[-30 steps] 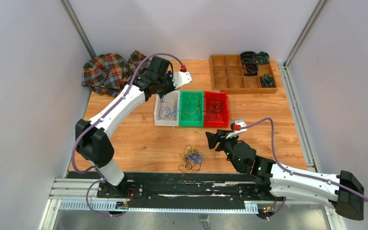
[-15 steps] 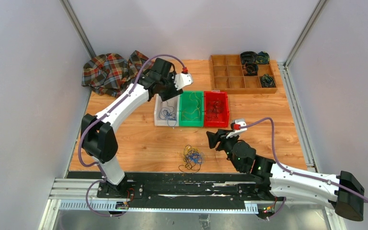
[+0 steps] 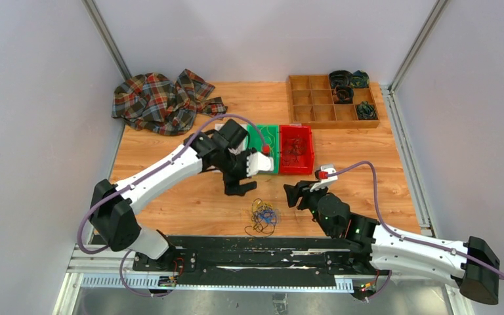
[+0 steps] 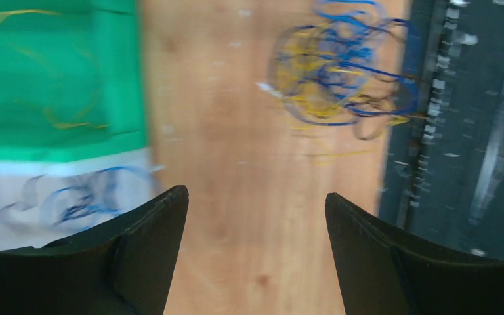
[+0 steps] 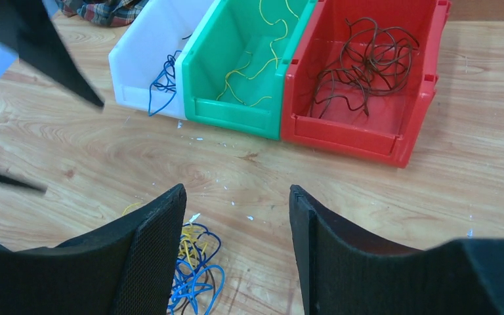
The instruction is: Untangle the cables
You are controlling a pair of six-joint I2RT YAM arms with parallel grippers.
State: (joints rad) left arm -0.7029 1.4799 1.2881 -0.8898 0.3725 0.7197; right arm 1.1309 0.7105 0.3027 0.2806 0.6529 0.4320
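Hovering left claw (image 3: 239, 188), jaws wide, near the tangled cables (image 3: 262, 215)

- The left arm (image 3: 164, 167) reaches from its base forward and to the right, and its wrist is bent downward.
- The left gripper (image 3: 240, 189) points down and a little back toward the bases. Its two dark fingers (image 4: 151, 249) stand wide apart, with nothing between them.
- The right arm (image 3: 420, 249) lies low and stretches to the left from its base.
- The right gripper (image 3: 291, 195) points forward and left. Its fingers (image 5: 144, 256) are also apart and grip nothing.
- The two grippers are near each other but do not touch.
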